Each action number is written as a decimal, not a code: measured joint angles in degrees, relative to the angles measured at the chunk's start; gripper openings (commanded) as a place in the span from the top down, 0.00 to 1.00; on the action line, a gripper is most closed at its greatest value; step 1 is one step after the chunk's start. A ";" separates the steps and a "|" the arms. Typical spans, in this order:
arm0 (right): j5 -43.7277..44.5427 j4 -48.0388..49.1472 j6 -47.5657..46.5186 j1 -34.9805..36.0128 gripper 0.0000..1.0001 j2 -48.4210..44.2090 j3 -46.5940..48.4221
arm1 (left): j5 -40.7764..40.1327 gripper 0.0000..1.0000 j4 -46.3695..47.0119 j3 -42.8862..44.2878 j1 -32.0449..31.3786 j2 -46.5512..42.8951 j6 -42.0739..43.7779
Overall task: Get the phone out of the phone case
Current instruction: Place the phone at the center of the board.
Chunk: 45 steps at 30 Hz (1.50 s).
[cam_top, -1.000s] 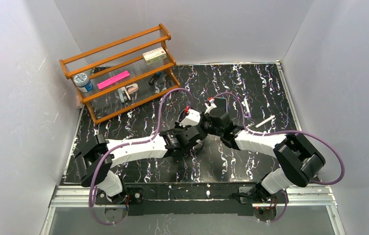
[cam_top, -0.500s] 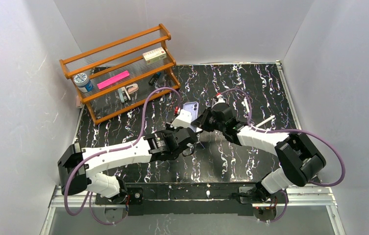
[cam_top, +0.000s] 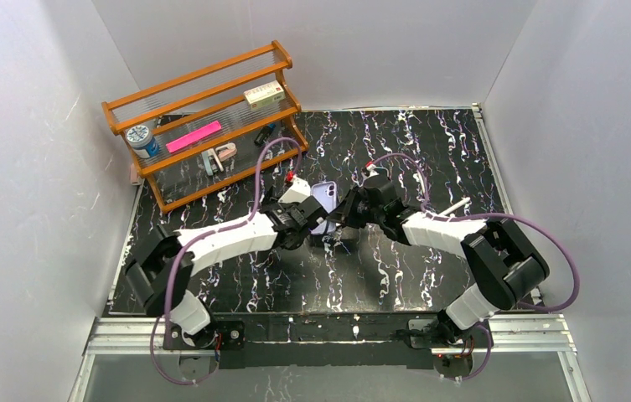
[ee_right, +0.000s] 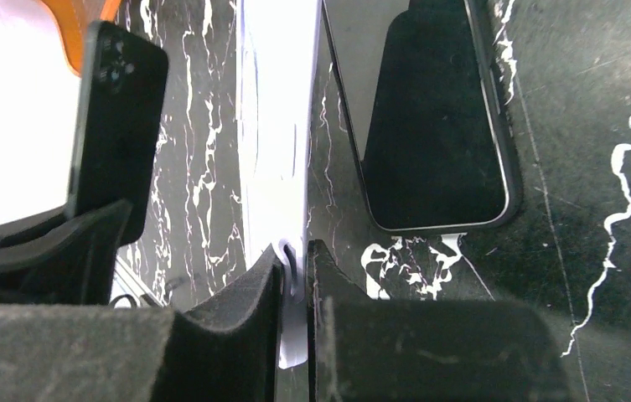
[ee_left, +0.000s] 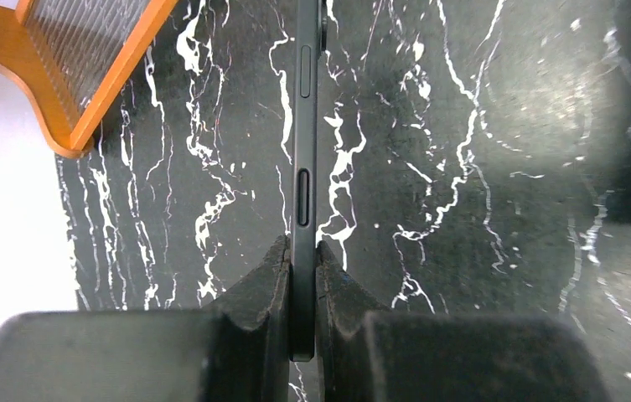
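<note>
My left gripper (cam_top: pixel 312 224) (ee_left: pixel 302 260) is shut on a thin black phone (ee_left: pixel 304 167), held edge-on with its side buttons showing. In the right wrist view the same black phone (ee_right: pixel 119 126) stands at the left, its camera lenses toward me, apart from the case. My right gripper (cam_top: pixel 335 216) (ee_right: pixel 295 255) is shut on the thin lip of a lilac phone case (cam_top: pixel 323 199) (ee_right: pixel 274 126), held edge-on above the black marbled table (cam_top: pixel 395 142). The two grippers are close together at the table's middle.
A wooden rack (cam_top: pixel 203 126) with small items stands at the back left; its corner shows in the left wrist view (ee_left: pixel 85 84). Two white sticks (cam_top: pixel 454 207) lie right of the grippers. A glossy black screen-like slab (ee_right: pixel 429 117) shows right of the case; I cannot tell what it is.
The grippers were pressed together a second ago. They drew apart and the lilac case came into view. The left gripper then moved back up beside the case.
</note>
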 measured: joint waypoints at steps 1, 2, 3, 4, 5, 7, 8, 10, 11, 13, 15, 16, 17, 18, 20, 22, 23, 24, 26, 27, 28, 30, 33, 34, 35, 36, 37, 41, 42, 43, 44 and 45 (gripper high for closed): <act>-0.48 0.00 0.02 0.15 0.99 0.28 0.00 | -0.02 0.98 -0.04 0.00 0.28 1.38 0.39; -0.94 0.00 0.00 0.26 0.99 0.52 0.00 | -0.13 0.98 -0.02 0.00 0.55 2.89 1.01; -1.29 0.00 0.00 0.46 0.99 0.61 0.00 | -0.22 0.97 0.00 0.00 0.76 4.42 1.66; -1.53 0.00 0.00 0.55 0.99 0.63 0.00 | -0.24 0.96 0.02 0.02 0.90 5.84 2.23; -1.97 0.09 0.00 0.63 0.99 0.63 0.00 | -0.20 0.94 0.07 0.02 0.98 7.50 2.91; -2.36 0.33 0.00 0.83 0.99 0.66 -0.02 | -0.31 0.92 0.13 0.02 1.05 9.75 3.48; -2.51 0.46 -0.02 0.87 0.99 0.68 -0.02 | -1.18 0.90 0.22 0.09 1.09 10.75 3.78; -2.93 0.61 -0.02 0.94 0.99 0.68 -0.07 | -2.32 0.85 0.22 0.55 1.09 12.44 4.04; -3.10 0.66 -0.04 0.92 0.99 0.68 -0.09 | -2.56 0.83 0.26 0.81 1.09 13.27 4.07; -3.45 0.70 -0.07 0.92 0.99 0.68 -0.11 | -2.69 0.81 0.26 1.31 1.20 15.19 4.07; -3.72 0.74 -0.15 0.92 0.99 0.68 -0.11 | -2.58 0.76 0.17 1.64 1.33 17.14 3.98; -3.72 0.79 -0.24 0.92 0.99 0.68 -0.11 | -2.54 0.73 0.02 1.75 1.42 18.03 3.87; -3.74 0.79 -0.33 0.92 0.99 0.68 -0.13 | -2.47 0.67 -0.17 1.77 1.49 18.78 3.76; -3.72 0.81 -0.48 0.92 0.99 0.68 -0.15 | -2.47 0.64 -0.31 1.77 1.51 19.08 3.67; -3.76 0.85 -0.72 0.92 0.99 0.68 -0.33 | -2.14 0.54 -0.61 1.77 1.51 19.23 3.45; -3.80 0.76 -1.01 0.92 0.99 0.68 -0.44 | -2.05 0.46 -0.72 1.77 1.53 19.10 3.19; -3.87 0.79 -1.11 0.92 0.99 0.68 -0.44 | -1.88 0.41 -0.76 1.77 1.53 19.06 2.95; -3.89 0.85 -1.20 0.92 0.99 0.68 -0.44 | -1.81 0.36 -0.90 1.77 1.53 18.97 2.78; -3.93 0.83 -1.31 0.92 0.99 0.70 -0.44 | -2.14 0.27 -1.29 1.77 1.53 18.45 2.71; -3.96 0.81 -1.38 0.92 0.99 0.74 -0.44 | -2.12 0.24 -1.40 1.77 1.57 17.99 2.60; -3.96 0.81 -1.40 0.92 0.99 0.83 -0.44 | -1.99 0.20 -1.49 1.77 1.68 17.59 2.51; -4.13 0.83 -1.49 0.94 0.99 1.16 -0.44 | -1.27 0.13 -1.42 1.77 1.95 16.76 2.45; -4.52 0.79 -1.64 1.05 0.99 1.84 -0.42 | 1.20 0.02 -1.05 1.77 2.80 14.99 2.32; -4.63 0.81 -1.73 1.16 0.99 2.03 -0.39 | 1.97 0.02 -1.03 1.77 2.99 14.36 2.40; -4.87 0.76 -1.81 1.36 0.99 2.32 -0.28 | 3.04 0.02 -0.83 1.73 3.21 13.49 2.36; -5.01 0.63 -1.90 1.55 0.99 2.62 -0.07 | 4.00 0.02 -0.72 1.70 3.48 12.37 2.36; -5.05 0.61 -1.99 1.68 0.99 2.99 0.17 | 4.96 0.02 -0.63 1.68 3.74 11.13 2.34; -5.22 0.46 -2.16 2.12 0.99 4.85 1.75 | 9.99 0.02 0.02 1.51 5.57 3.32 2.34; -5.25 0.46 -2.16 2.16 0.99 5.29 2.08 | 10.88 0.02 0.07 1.49 6.10 1.70 2.34; -5.27 0.42 -2.14 2.36 0.99 5.95 2.64 | 12.33 0.02 0.24 1.33 6.97 -0.44 2.36; -5.22 0.42 -2.10 2.49 0.99 6.62 3.23 | 13.60 0.02 0.20 1.22 7.34 -2.40 2.43; -5.18 0.39 -1.99 2.67 0.99 7.43 3.96 | 15.19 0.02 0.35 1.05 9.22 -4.63 2.51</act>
